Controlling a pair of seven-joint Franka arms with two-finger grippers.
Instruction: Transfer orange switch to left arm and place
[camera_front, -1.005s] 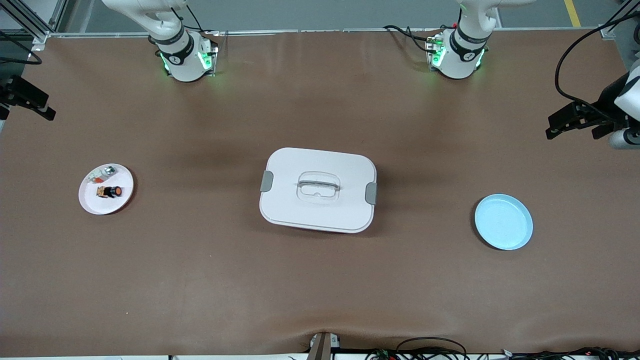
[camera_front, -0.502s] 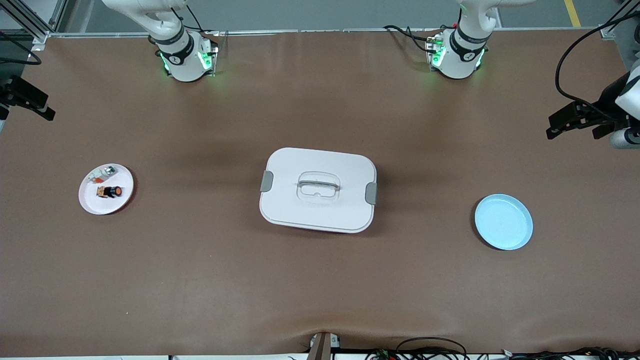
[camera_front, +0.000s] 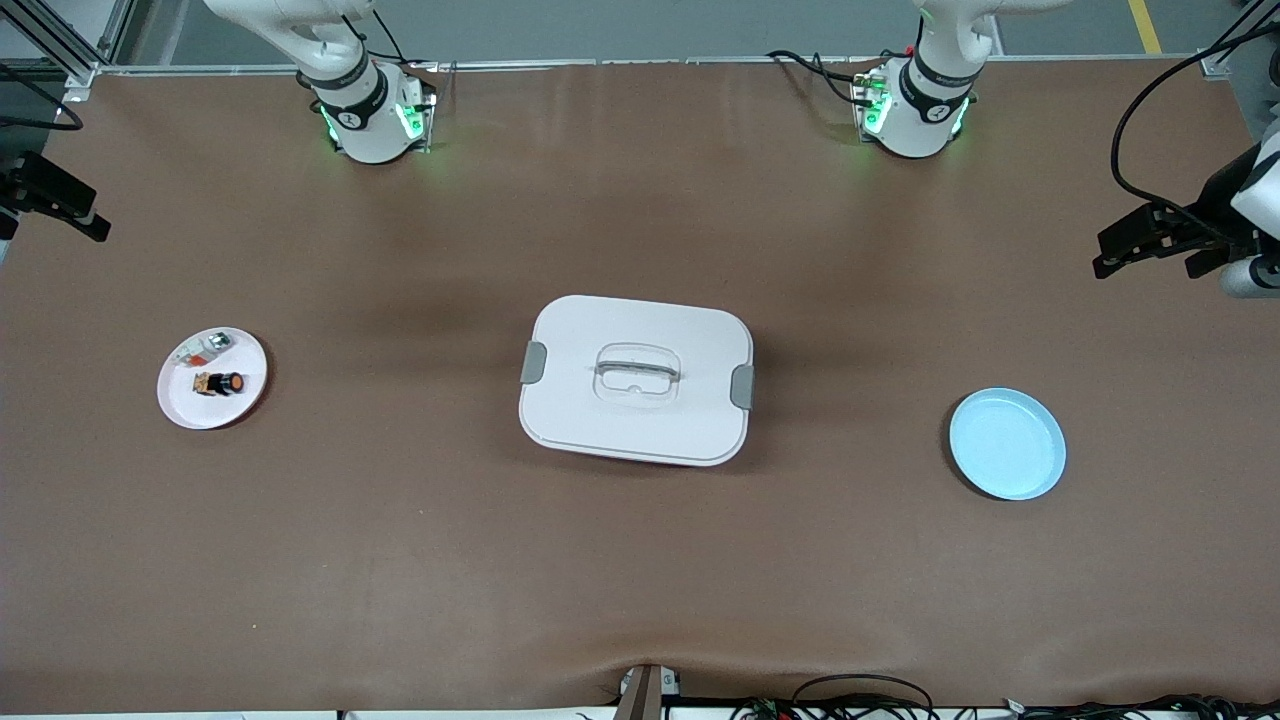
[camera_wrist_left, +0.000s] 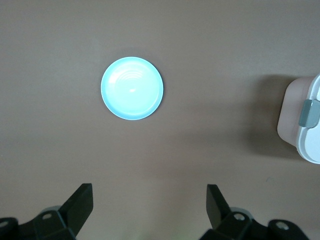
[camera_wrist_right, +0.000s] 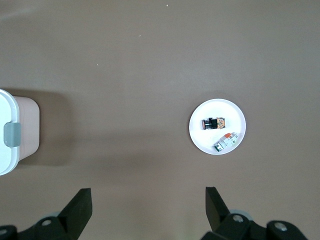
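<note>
The orange switch (camera_front: 222, 383) lies on its side on a small pink plate (camera_front: 200, 415) toward the right arm's end of the table; it also shows in the right wrist view (camera_wrist_right: 213, 123). The white box (camera_front: 636, 380) stands mid-table. My right gripper (camera_wrist_right: 148, 192) is open and empty, high over bare table between the box's end (camera_wrist_right: 7, 132) and the pink plate (camera_wrist_right: 220, 107). My left gripper (camera_wrist_left: 149, 192) is open and empty, high over bare table between a light-blue plate (camera_wrist_left: 132, 88) and the box (camera_wrist_left: 307, 120). Both grippers show at the edges of the front view.
A whitish-clear part with a red-orange bit (camera_front: 207, 346) shares the pink plate. The light-blue plate (camera_front: 1007, 443) lies empty toward the left arm's end. My black grippers (camera_front: 1150, 240) (camera_front: 55, 195) stick in at both table ends. Brown mat lies around the box.
</note>
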